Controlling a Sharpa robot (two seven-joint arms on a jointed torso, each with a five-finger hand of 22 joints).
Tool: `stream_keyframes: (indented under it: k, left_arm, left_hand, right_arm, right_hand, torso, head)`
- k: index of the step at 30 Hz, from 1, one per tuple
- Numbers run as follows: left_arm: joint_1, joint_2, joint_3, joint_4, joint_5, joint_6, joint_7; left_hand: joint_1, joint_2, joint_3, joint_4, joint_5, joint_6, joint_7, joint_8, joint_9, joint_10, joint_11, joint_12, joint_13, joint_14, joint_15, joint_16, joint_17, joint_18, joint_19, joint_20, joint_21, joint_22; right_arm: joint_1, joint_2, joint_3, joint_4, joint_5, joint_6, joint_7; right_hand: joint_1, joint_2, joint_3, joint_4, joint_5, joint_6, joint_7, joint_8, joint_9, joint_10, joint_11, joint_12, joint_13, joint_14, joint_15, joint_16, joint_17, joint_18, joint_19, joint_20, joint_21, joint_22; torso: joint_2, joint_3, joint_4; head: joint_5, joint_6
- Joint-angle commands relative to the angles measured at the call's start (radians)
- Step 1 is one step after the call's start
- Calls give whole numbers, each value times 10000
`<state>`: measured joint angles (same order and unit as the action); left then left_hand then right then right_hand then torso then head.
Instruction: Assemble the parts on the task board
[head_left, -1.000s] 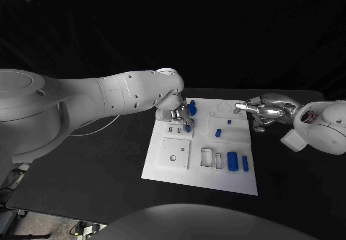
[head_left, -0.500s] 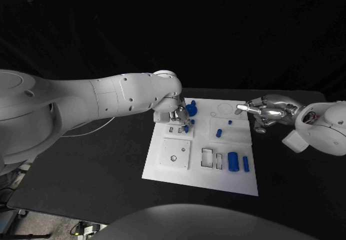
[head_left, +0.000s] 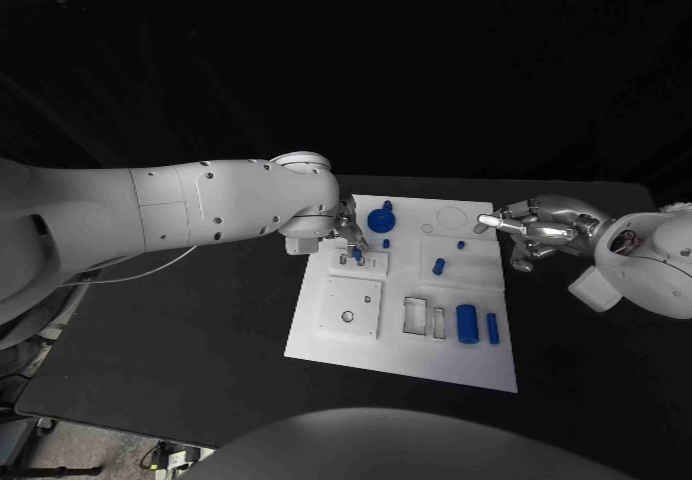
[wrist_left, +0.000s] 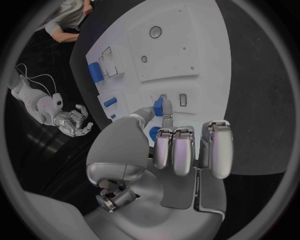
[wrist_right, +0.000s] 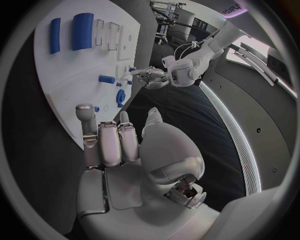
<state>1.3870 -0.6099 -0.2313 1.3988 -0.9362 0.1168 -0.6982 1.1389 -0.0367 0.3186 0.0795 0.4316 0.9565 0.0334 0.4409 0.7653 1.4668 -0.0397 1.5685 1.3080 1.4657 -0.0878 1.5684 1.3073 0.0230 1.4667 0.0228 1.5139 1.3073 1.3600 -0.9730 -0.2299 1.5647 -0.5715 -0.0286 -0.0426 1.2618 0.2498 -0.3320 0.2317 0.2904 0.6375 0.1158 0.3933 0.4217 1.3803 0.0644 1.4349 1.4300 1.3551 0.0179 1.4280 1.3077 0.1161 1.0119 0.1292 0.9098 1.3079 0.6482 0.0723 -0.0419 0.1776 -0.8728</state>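
Near task board (head_left: 329, 330) far edge: left hand (wrist_left: 164, 150) pinches small blue part (wrist_left: 158, 106), plain from left wrist; right hand (head_left: 537, 228) curled, holding nothing, over black table (head_left: 188, 330).

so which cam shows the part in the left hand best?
Left wrist view: the small blue part is pinched at the left hand's fingertips, over the board. Head view shows a blue speck; right wrist view, too small to tell.
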Motion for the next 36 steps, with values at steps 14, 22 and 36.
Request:
stream_keyframes:
  k: [14,22,36]
  left_arm:
    - [-234,-300,3,774,-1995,-1721,-1398]
    - [-302,-208,3,713,-1838,-1609,-1415]
    - [-374,-201,2,783,-1548,-1404,-1439]
  left_hand:
    - [-275,6,34,365,-77,-102,-43,-2,86,1040,-46,23,2628,1051,-62,24,2635,10,448,-30,-61,1813]
    - [-295,3,43,414,-79,-94,-44,-10,93,1040,-46,23,2628,1051,-63,24,2635,11,447,-31,-65,1811]
    - [-333,13,66,506,-71,-86,-41,-30,101,1040,-45,23,2628,1051,-65,24,2635,14,440,-32,-77,1800]
  right_arm:
    - [-220,-63,-4,12,-12,-596,1031]
    - [-228,-121,-4,29,-14,-663,1093]
    - [-231,-107,-4,12,-14,-672,1088]
  right_hand:
    - [242,58,32,-93,96,-339,8,-169,-55,-676,-102,-300,-771,-459,56,-262,659,267,-539,65,-518,684]
    - [257,58,36,-98,107,-373,14,-180,-58,-729,-96,-329,-809,-509,62,-290,628,278,-598,70,-580,669]
    - [265,68,42,-93,123,-392,25,-181,-57,-820,-87,-382,-876,-599,71,-342,568,293,-684,78,-669,647]
  torso:
    - [8,11,-17]
    - [6,12,-17]
    - [-1,12,-14]
  head:
    - [107,2]
    - [79,2]
    - [83,2]
